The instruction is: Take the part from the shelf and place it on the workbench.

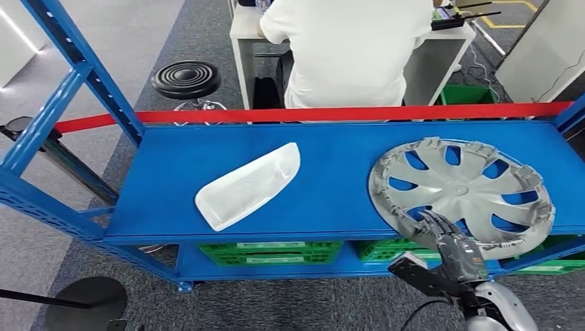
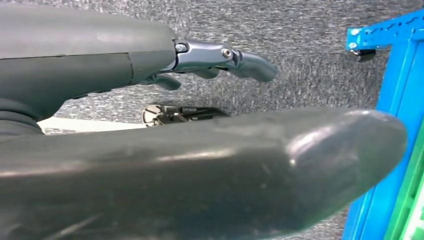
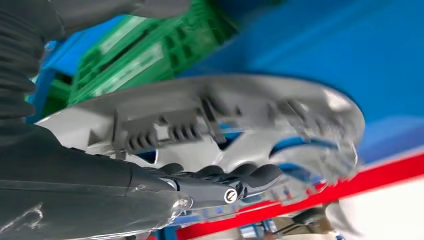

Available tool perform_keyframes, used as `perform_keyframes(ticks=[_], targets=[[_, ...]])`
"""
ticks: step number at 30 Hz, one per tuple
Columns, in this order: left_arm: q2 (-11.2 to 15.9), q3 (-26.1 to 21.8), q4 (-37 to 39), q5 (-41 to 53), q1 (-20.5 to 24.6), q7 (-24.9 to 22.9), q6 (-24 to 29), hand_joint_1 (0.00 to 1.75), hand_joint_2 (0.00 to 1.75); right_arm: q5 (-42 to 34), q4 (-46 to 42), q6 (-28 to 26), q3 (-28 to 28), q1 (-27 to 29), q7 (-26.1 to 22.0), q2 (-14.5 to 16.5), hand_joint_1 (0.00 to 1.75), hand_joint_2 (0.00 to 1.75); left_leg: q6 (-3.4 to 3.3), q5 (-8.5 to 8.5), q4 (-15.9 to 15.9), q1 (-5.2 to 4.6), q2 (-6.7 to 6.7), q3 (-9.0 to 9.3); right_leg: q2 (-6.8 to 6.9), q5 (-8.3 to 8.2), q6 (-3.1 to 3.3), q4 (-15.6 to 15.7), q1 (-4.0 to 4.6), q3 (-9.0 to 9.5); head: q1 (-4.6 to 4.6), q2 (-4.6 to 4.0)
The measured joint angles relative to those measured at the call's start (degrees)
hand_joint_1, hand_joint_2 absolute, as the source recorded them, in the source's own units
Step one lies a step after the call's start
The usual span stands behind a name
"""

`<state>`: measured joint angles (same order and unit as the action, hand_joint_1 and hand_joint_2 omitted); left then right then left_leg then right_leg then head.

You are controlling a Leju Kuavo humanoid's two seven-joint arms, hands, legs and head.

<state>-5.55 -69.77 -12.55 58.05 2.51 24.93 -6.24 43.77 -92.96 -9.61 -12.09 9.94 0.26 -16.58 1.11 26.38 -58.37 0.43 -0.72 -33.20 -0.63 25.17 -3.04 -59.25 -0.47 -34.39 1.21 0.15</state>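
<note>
The hubcap point(image 1: 461, 194) sits on the blue shelf point(image 1: 331, 172), way over at its right end, near edge poking past the shelf's front lip. Right hand point(image 1: 452, 245) has its fingers point(image 3: 240, 176) laid on that near rim, but whether it's actually gripping is hard to say, since the thumb's hidden. Left hand point(image 2: 200, 130) hangs over carpet beside the shelf frame, fingers apart, holding nothing. A white curved part point(image 1: 250, 185) lies left of the hubcap.
</note>
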Motion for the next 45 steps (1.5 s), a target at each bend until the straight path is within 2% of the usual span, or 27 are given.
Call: perform_keyframes(ticks=[2, 3, 4, 6, 7, 8, 9, 10, 12, 13, 14, 17, 19, 22, 23, 24, 25, 27, 28, 29, 30, 32, 34, 37, 45], targets=[[0.0, -0.2, 0.0, 0.3, -0.1, 0.0, -0.1, 0.0, 0.0, 0.1, 0.3, 1.0, -0.7, -0.2, 0.8, -1.1, 0.0, 1.75, -0.71, -0.18, 0.1, 0.09, 0.02, 0.0, 0.02, 0.04, -0.61, 0.1, -0.1, 0.0, 0.1, 0.0], [0.0, -0.2, 0.0, 0.4, -0.2, 0.0, -0.1, 0.0, 0.0, 0.2, 0.4, 1.3, -1.0, -0.3, 1.1, -1.6, 0.0, 1.75, -1.06, -0.3, 0.2, 0.18, 0.05, 0.07, 0.07, 0.75, -0.91, -0.8, -0.12, -0.37, 0.25, 0.0], [0.1, -0.3, 0.0, 0.4, -0.1, 0.0, -0.2, 0.0, 0.0, 0.3, 0.6, 1.5, -1.3, -0.4, 1.4, -2.0, 0.0, 1.75, -1.35, -0.4, 0.3, 0.27, 0.07, 0.13, 0.12, 2.06, -1.13, -2.8, -0.14, -1.26, 0.4, 0.0], [0.1, -0.4, 0.0, 0.4, -0.2, 0.0, -0.2, 0.0, 0.0, 0.4, 0.9, 1.6, -1.8, -0.5, 1.7, -2.6, 0.0, 1.75, -1.66, -0.42, 0.3, 0.19, 0.11, 0.13, 0.18, 5.76, -1.47, -9.9, -0.17, -4.42, 0.72, 0.0], [0.1, -0.4, 0.0, 0.5, -0.2, 0.0, -0.2, 0.0, 0.0, 0.5, 1.1, 1.6, -1.9, -0.6, 1.8, -2.8, 0.0, 1.75, -1.7, -0.42, 0.3, 0.12, 0.12, 0.15, 0.18, 7.05, -1.55, -13.3, -0.18, -5.94, 0.73, 0.0], [0.1, -0.4, 0.0, 0.5, -0.3, 0.0, -0.2, 0.0, 0.0, 0.8, 1.3, 1.6, -2.1, -0.6, 2.0, -3.0, 0.0, 1.75, -1.72, -0.41, 0.3, 0.08, 0.13, 0.18, 0.18, 7.37, -1.58, -15.1, -0.18, -6.73, 0.74, 0.0], [0.1, -0.4, 0.0, 0.6, -0.3, 0.0, -0.2, 0.0, 0.0, 1.2, 1.4, 1.6, -2.2, -0.7, 2.3, -3.1, 0.0, 1.75, -1.72, -0.39, 0.3, 0.07, 0.12, 0.23, 0.18, 6.78, -1.56, -15.1, -0.18, -6.63, 0.75, 0.0], [0.1, -0.4, 0.0, 0.7, -0.3, 0.0, -0.2, 0.0, 0.0, 2.1, 1.6, 1.4, -2.4, -0.7, 2.9, -3.2, 0.0, 1.75, -1.69, -0.36, 0.3, 0.09, 0.1, 0.32, 0.19, 5.11, -1.48, -12.4, -0.2, -5.24, 0.75, 0.0], [0.0, -0.4, 0.0, 0.8, -0.3, 0.0, -0.2, 0.0, 0.0, 4.7, 1.9, 0.7, -2.8, -1.1, 4.5, -3.3, 0.0, 1.75, -1.4, -0.26, 0.2, 0.04, 0.04, 0.5, 0.21, 1.92, -1.25, -4.6, -0.16, -1.13, 0.81, 0.0], [0.0, -0.4, 0.0, 0.9, -0.3, 0.0, -0.2, 0.0, 0.0, 6.4, 2.1, 0.1, -3.0, -1.3, 5.4, -3.4, 0.0, 1.75, -1.12, -0.24, 0.2, -0.04, 0.0, 0.54, 0.16, 0.96, -0.99, -1.6, -0.12, 0.48, 0.8, 0.0], [0.0, -0.4, 0.0, 1.0, -0.2, 0.0, -0.2, 0.0, 0.0, 8.0, 2.4, -0.4, -3.2, -1.6, 6.4, -3.4, 0.0, 1.75, -0.8, -0.28, 0.2, -0.12, -0.03, 0.55, 0.11, 0.75, -0.73, -0.1, -0.03, 1.21, 0.78, 0.0], [0.1, -0.5, 0.0, 1.3, -0.2, 0.0, -0.3, 0.0, 0.0, 11.8, 3.5, -1.8, -3.6, -2.5, 8.7, -3.4, 0.0, 1.75, 0.21, -0.43, 0.5, -0.04, -0.05, 0.63, -0.02, 0.54, 0.39, 0.4, 0.11, 1.24, 0.72, 0.0], [0.1, -0.5, 0.0, 1.4, -0.1, 0.1, -0.3, 0.0, 0.0, 12.8, 4.1, -2.2, -3.7, -3.0, 9.3, -3.4, 0.0, 1.75, 0.79, 1.13, -1.4, 0.0, 0.02, -0.23, 0.04, 0.27, 1.09, 0.7, -0.1, 1.3, 0.55, 0.0], [0.0, -0.5, 0.0, 1.7, -0.1, 0.1, -0.4, 0.0, 0.0, 15.7, 5.5, -3.3, -3.9, -3.7, 10.7, -3.2, 0.0, 1.75, 1.29, 6.2, -11.3, 0.08, 0.07, -4.93, 0.21, 0.15, 1.55, 0.8, -0.19, 1.17, 0.26, 0.0], [0.0, -0.5, 0.0, 1.9, -0.1, 0.2, -0.4, 0.0, 0.0, 17.4, 6.5, -4.0, -3.9, -4.1, 11.5, -3.0, 0.01, 1.75, 1.49, 6.94, -13.8, 0.15, 0.07, -6.17, 0.26, 0.13, 1.65, 0.8, -0.2, 1.12, 0.25, 0.0], [0.0, -0.5, 0.0, 2.1, -0.2, 0.2, -0.5, 0.0, 0.0, 19.2, 7.8, -4.7, -3.8, -4.6, 12.3, -2.8, 0.08, 1.75, 1.76, 6.51, -14.4, 0.29, 0.07, -6.42, 0.29, 0.1, 1.7, 0.7, -0.25, 1.09, 0.24, 0.0], [0.1, -0.5, 0.0, 2.3, -0.1, 0.2, -0.5, 0.0, 0.0, 20.8, 9.1, -5.3, -3.7, -5.1, 12.8, -2.5, 0.22, 1.75, 2.13, 5.16, -12.9, 0.52, 0.08, -5.61, 0.31, 0.08, 1.73, 0.7, -0.36, 1.09, 0.25, 0.0], [0.0, -0.4, 0.0, 2.6, 0.0, 0.2, -0.5, 0.0, 0.0, 23.1, 12.1, -6.5, -3.1, -6.2, 13.3, -1.9, 0.95, 1.75, 3.33, 1.63, -6.0, 1.34, 0.13, -1.8, 0.22, 0.15, 1.39, 0.4, -0.47, 1.01, 0.07, 0.0], [0.0, -0.4, 0.0, 2.7, 0.1, 0.2, -0.5, 0.0, 0.0, 23.9, 13.4, -7.2, -2.8, -6.7, 13.4, -1.7, 1.31, 1.75, 3.72, 0.71, -2.8, 1.72, -0.01, -0.04, 0.13, 0.4, 1.12, 0.0, -0.43, 0.79, -0.16, 0.0], [-0.1, -0.4, 0.1, 2.9, 0.3, 0.2, -0.6, 0.0, 0.0, 24.6, 14.7, -7.9, -2.3, -7.2, 13.4, -1.5, 1.61, 1.75, 3.47, 0.36, -0.6, 1.93, -0.13, 1.1, 0.06, 0.52, 0.87, -0.3, -0.32, 0.54, -0.26, 0.0], [-0.2, -0.4, 0.1, 3.0, 0.4, 0.2, -0.6, 0.0, 0.0, 25.2, 15.8, -8.6, -1.9, -7.6, 13.3, -1.3, 1.68, 1.75, 3.19, 0.44, 0.3, 2.0, -0.26, 1.51, 0.01, 0.6, 0.62, -0.5, -0.19, 0.33, -0.39, 0.0], [-0.1, -0.4, 0.1, 3.2, 0.4, 0.2, -0.5, 0.0, 0.0, 26.2, 17.8, -9.8, -1.0, -8.1, 13.1, -0.7, 1.75, 1.75, 2.06, 0.46, 0.4, 1.81, -0.38, 1.46, -0.03, 0.27, 0.2, -0.1, -0.23, 0.33, -0.25, 0.0], [0.0, -0.4, 0.1, 3.4, 0.4, 0.2, -0.4, 0.0, 0.0, 27.1, 19.4, -11.1, -0.1, -8.6, 12.8, 0.0, 1.75, 1.75, 1.85, 0.36, 0.4, 1.74, -0.38, 1.42, -0.05, -0.07, -0.28, 0.4, -0.29, 0.68, -0.25, 0.0], [0.0, -0.4, 0.1, 3.7, 0.4, 0.5, -0.4, 0.0, 0.0, 28.3, 21.0, -12.8, 1.3, -9.0, 12.1, 1.2, 1.75, 1.75, 1.6, 0.26, 0.4, 1.64, -0.38, 1.39, -0.07, -0.34, -0.64, 0.8, -0.38, 1.01, -0.26, 0.0], [0.2, -0.4, 0.1, 3.7, 0.5, 0.9, -0.4, 0.0, 0.0, 29.1, 22.3, -14.1, 3.1, -9.3, 11.2, 2.9, 1.75, 1.75, 1.42, 0.26, 0.4, 1.53, -0.38, 1.4, -0.07, -0.39, -0.78, 0.9, -0.44, 1.02, -0.3, 0.0]])
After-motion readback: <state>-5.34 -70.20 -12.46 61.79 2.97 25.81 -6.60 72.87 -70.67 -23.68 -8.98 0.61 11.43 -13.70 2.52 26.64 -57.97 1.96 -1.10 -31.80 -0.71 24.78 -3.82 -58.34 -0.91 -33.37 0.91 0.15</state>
